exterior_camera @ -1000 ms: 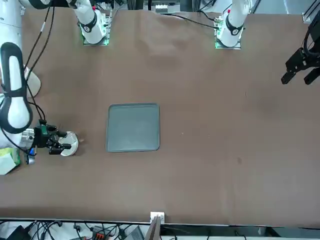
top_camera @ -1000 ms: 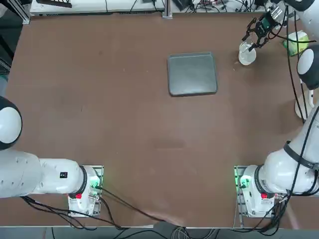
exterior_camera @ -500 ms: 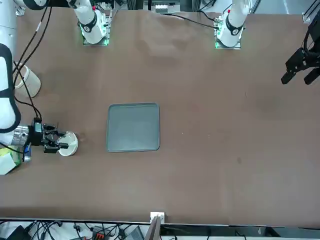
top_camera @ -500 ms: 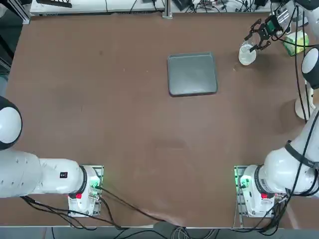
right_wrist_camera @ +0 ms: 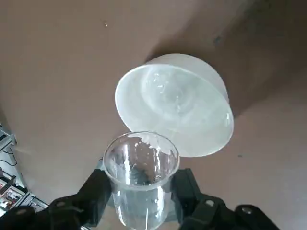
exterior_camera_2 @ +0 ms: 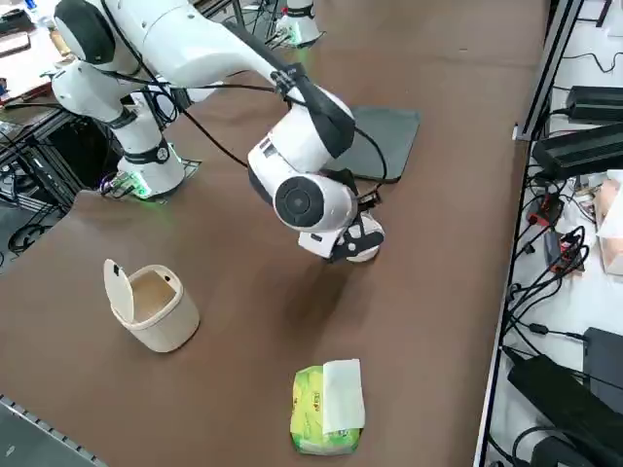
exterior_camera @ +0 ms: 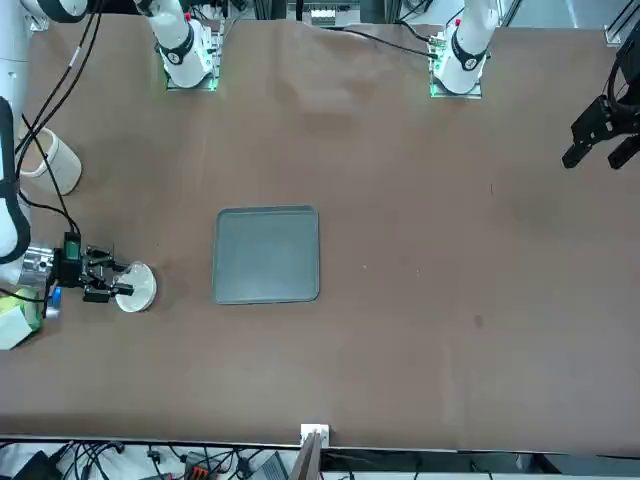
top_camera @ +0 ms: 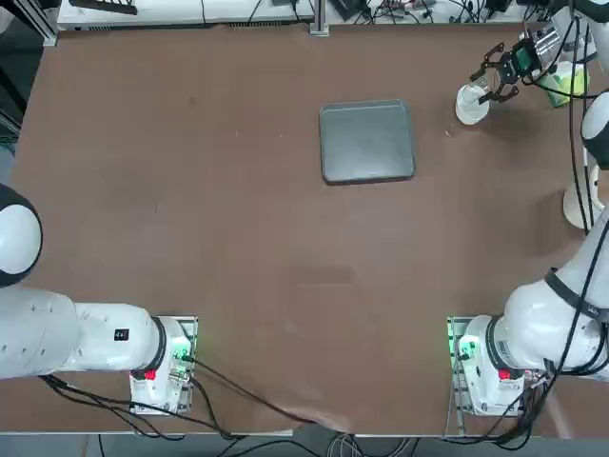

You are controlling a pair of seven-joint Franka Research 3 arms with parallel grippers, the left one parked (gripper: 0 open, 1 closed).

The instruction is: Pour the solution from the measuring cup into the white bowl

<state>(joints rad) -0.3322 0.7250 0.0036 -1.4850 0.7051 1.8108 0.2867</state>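
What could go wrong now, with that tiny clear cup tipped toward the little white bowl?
The right tool is shut on the measuring cup, whose mouth sits at the white bowl's near rim rather than over its middle, so liquid might run down outside onto the table. The bowl is small and looks light; a nudge from the cup could shift or tip it. The smooth cup might also slip between the fingers.

Even bright overhead light, brown table (top_camera: 238, 238) matte with no glare, soft shadow under the right arm in the side view, glints on the measuring cup (right_wrist_camera: 140, 167) rim, white bowl (right_wrist_camera: 177, 103) slightly washed out, wrist view's fingers soft-focus
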